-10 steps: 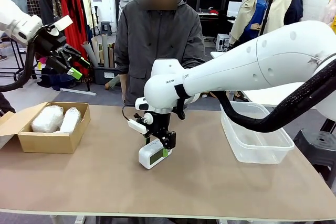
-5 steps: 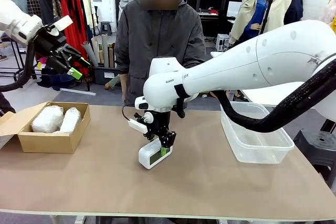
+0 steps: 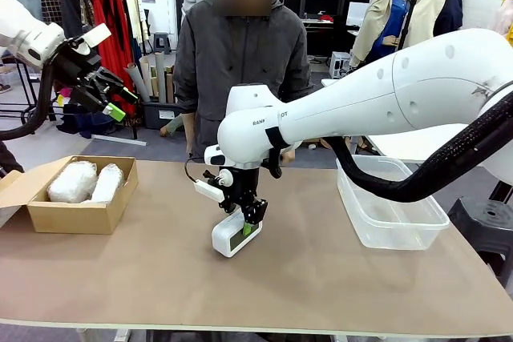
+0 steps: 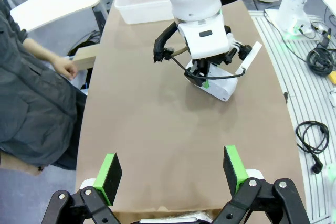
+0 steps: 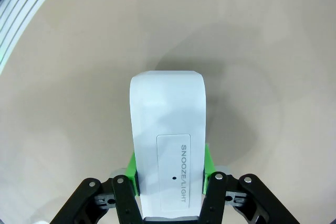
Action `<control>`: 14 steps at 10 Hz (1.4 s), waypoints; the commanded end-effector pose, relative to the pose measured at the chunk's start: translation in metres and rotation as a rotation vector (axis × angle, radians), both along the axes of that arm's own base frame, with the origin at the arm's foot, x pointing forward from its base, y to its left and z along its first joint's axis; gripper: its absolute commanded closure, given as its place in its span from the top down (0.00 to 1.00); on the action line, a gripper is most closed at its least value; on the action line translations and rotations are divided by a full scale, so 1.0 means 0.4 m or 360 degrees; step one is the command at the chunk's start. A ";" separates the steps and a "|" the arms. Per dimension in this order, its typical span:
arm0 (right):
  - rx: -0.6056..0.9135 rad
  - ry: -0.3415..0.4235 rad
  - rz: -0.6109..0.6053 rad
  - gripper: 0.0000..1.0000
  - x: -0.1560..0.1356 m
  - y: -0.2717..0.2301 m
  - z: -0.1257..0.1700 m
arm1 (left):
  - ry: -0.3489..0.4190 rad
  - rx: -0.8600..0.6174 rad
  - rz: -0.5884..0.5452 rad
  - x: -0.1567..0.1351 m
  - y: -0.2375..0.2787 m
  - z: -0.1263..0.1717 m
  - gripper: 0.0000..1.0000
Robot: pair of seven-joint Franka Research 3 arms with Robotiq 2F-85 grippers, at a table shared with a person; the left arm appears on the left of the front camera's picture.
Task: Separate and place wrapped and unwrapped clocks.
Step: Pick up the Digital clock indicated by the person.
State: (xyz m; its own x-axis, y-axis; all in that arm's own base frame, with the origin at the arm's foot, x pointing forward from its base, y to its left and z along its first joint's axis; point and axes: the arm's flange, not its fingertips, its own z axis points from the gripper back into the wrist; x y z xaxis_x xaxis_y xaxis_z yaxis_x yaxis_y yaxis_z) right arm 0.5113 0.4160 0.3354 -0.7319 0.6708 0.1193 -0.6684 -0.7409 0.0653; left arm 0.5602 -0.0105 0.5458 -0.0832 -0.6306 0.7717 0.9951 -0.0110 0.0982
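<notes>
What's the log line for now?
right gripper: jaws shut on bare clock | left gripper: jaws open, hovering | wrapped clocks: in cardboard box

Right gripper (image 3: pixel 247 227) clamped on the bare clock (image 3: pixel 228 241), on the table (image 3: pixel 321 286); two wrapped clocks (image 3: pixel 74 181) lie in the cardboard box (image 3: pixel 76 218); left gripper (image 3: pixel 122 102) raised, jaws apart

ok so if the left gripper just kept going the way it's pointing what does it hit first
Most likely the bare table, well short of the white clock. The left gripper, open, aims at plain table surface, though depth is unclear.
</notes>
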 end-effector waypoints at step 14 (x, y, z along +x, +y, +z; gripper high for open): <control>0.0152 -0.0273 -0.1228 0.00 -0.105 -0.137 0.707 | -0.0006 -0.0017 0.0007 -0.001 0.001 0.005 1.00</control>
